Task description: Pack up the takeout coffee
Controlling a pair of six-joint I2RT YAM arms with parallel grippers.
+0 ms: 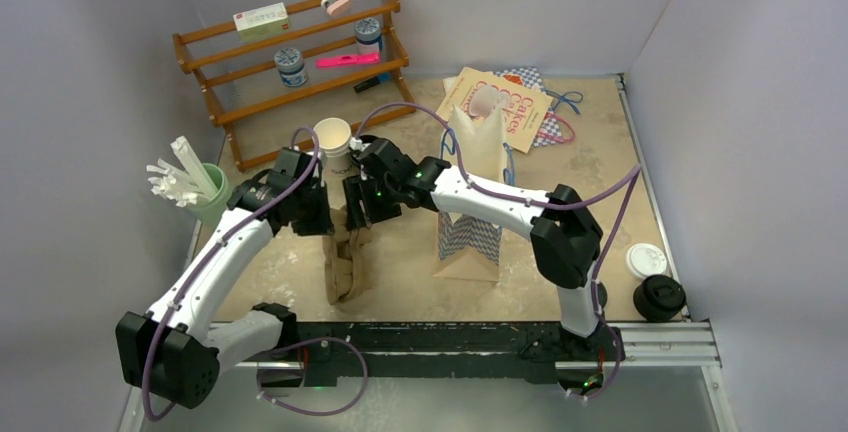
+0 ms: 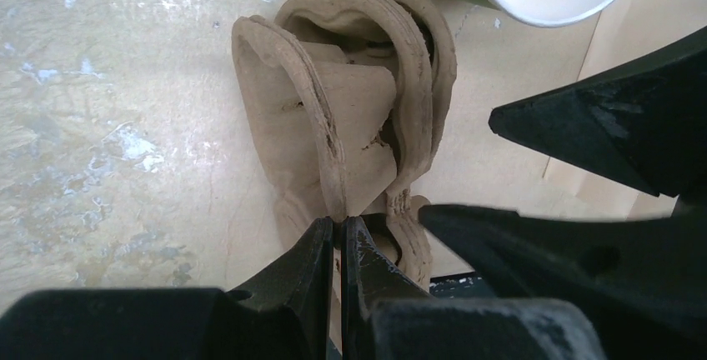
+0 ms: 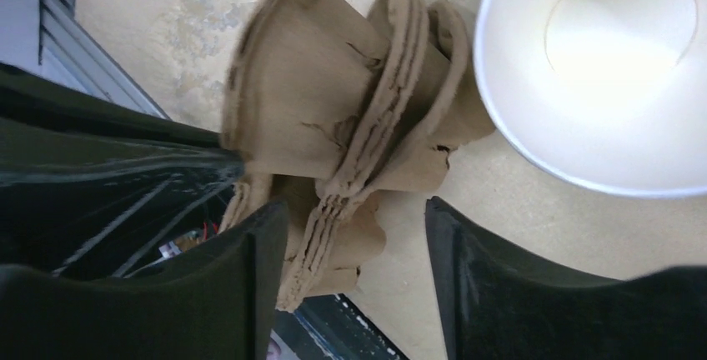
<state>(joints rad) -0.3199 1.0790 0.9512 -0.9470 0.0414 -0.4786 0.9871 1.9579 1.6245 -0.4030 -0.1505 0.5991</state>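
Left gripper [image 2: 338, 227] tight on pulp carrier [image 2: 354, 106]

The left pincer [image 2: 338, 225] is pinched shut beside the right pincer [image 3: 357, 206], whose fingers stand apart.

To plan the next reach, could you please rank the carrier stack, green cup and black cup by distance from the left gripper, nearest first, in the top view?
1. Carrier stack, pinched in the left gripper.
2. Green cup, just behind it.
3. Black cup, behind the right gripper.
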